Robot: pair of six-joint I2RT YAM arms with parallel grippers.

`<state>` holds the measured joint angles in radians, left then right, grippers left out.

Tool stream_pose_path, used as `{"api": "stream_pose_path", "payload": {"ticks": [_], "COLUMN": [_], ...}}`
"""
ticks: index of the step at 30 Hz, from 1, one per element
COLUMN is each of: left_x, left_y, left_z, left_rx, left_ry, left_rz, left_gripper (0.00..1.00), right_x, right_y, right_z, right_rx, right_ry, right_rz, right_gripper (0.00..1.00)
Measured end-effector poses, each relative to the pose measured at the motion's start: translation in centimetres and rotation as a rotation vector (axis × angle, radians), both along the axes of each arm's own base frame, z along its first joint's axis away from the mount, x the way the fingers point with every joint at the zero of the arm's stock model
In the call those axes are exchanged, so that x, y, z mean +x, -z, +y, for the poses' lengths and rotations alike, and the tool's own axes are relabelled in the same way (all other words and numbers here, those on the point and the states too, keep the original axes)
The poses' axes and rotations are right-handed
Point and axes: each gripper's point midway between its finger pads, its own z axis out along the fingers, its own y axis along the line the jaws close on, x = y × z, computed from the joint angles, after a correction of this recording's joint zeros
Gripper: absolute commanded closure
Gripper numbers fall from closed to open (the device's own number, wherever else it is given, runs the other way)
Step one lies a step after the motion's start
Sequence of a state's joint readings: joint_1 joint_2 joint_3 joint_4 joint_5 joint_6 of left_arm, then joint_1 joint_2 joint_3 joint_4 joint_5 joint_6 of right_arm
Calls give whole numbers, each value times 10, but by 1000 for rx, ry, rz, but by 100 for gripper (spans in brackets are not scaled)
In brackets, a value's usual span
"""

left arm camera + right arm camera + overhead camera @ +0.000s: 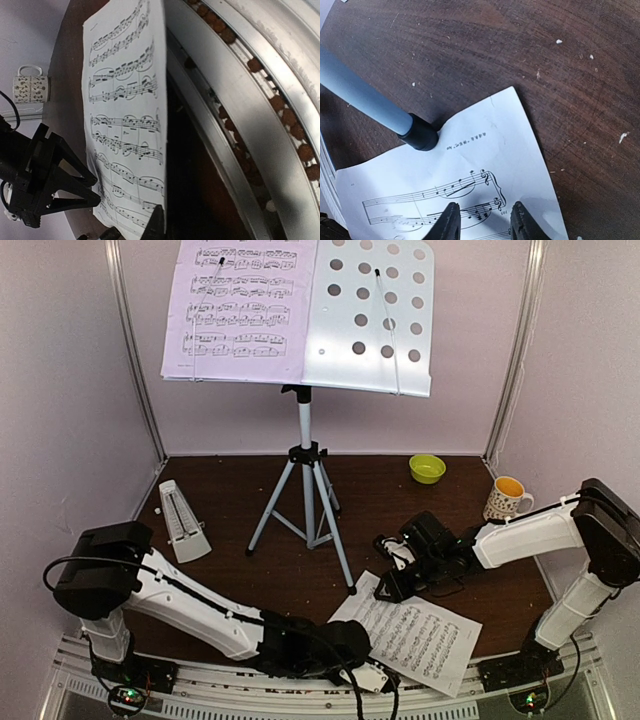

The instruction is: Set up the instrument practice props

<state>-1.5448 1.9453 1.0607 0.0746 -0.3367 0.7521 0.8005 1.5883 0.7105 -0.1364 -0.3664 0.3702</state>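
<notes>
White paper, the second sheet-music page [415, 635], lies flat on the bench [230, 480] in front of the music stand [370, 315]. Its far corner comes right up to the rubber foot [420, 136] of the stand's leg nearest the arms. The first page [240, 305] sits on the left half of the stand, so the right half is free for this one. The metronome [183, 522] stands on the bench to the left of the stand.

The right fingers [451, 222] are apart and hang just over the page corner beside that foot. The left fingers [155, 227] are at the page edge farthest from the stand. Whether they pinch the paper, I cannot tell.

I judge that the step in hand is picking up this page. To do it well, take only a thin strip of the edge. Draw the paper away from the stand's foot before lifting, so it does not catch or tear. Raise it slowly, so it does not fold.
</notes>
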Motion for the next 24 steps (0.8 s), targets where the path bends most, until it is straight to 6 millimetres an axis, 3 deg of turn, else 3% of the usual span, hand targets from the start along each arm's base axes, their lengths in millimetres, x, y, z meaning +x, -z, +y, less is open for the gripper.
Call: {"api": "stream_pose_path", "payload": {"ticks": [5, 8, 10, 14, 18, 21, 24], "left_x": [1, 4, 9, 23, 32, 32, 30], "left_y": [-4, -27, -41, -82, -118, -132, -141], "left_z": [0, 1, 0, 0, 7, 14, 27], "left_rx": [-31, -107, -154, -290, -423, -494, -556], "left_ry": [-33, -84, -115, -196, -274, -318, -370], "left_rz": [65, 147, 190, 321, 464, 562, 651], "left_gripper": [100, 100, 100, 100, 100, 100, 100], "right_x": [-6, -10, 3, 40, 51, 50, 48], "right_y": [-5, -22, -54, -167, -264, -296, -305], "right_z": [-6, -19, -20, -24, -52, -76, -98], "right_rx": [-10, -25, 12, 184, 312, 333, 316], "right_ry": [-1, 5, 27, 99, 183, 245, 307], "right_rz": [24, 40, -3, -221, -423, -497, -523], "right_gripper": [45, 31, 22, 13, 8, 3, 0]}}
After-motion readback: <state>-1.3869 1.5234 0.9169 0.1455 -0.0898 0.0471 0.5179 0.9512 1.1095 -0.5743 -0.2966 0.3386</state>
